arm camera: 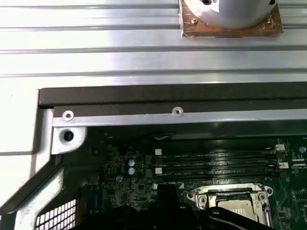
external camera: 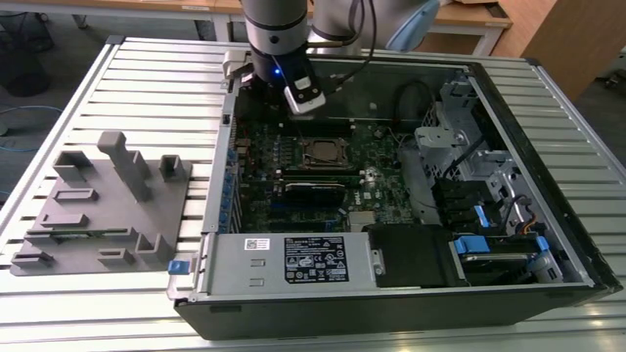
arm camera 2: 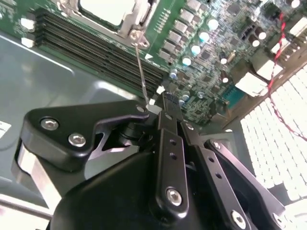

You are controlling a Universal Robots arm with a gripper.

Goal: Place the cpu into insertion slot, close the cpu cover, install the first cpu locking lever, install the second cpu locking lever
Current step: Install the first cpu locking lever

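You see the gripper (external camera: 298,116) at the exterior view's upper centre, fingers (arm camera 2: 168,139) closed together on nothing, beside the locking lever (arm camera 2: 140,67).

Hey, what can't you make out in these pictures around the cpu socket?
Silver-tan square cpu: cut off by the second wrist view's edge.
Thin silvery cpu cover frame: too small in the exterior view to tell whether it is latched.
Thin metal locking lever: one end hidden by the black gripper, second wrist view.
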